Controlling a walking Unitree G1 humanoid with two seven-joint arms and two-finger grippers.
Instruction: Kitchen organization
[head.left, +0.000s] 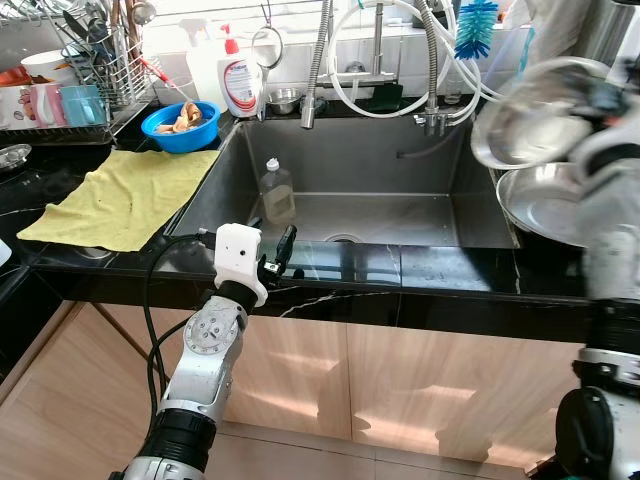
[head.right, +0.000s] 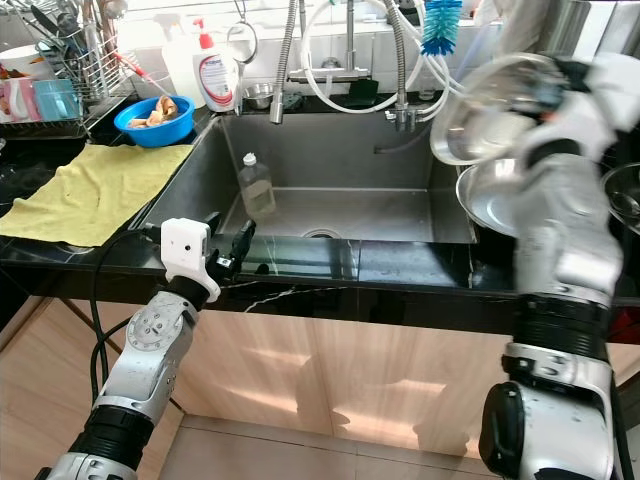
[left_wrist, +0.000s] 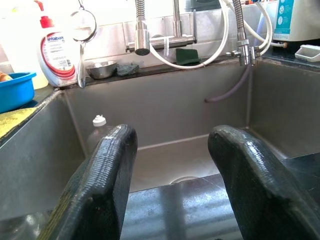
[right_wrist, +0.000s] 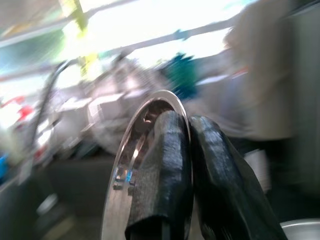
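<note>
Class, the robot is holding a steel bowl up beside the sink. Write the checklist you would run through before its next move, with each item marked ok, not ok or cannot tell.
1. Right hand pinches the steel bowl at its rim: ok.
2. Bowl held above the counter, apart from the second bowl below it: ok.
3. Picture sharp enough to judge the bowl's tilt: not ok, blurred.
4. Left hand open, holding nothing, at the front edge of the sink: ok.
5. Bottle stands upright in the sink: ok.
6. Bowl dry or wet inside: cannot tell.
</note>
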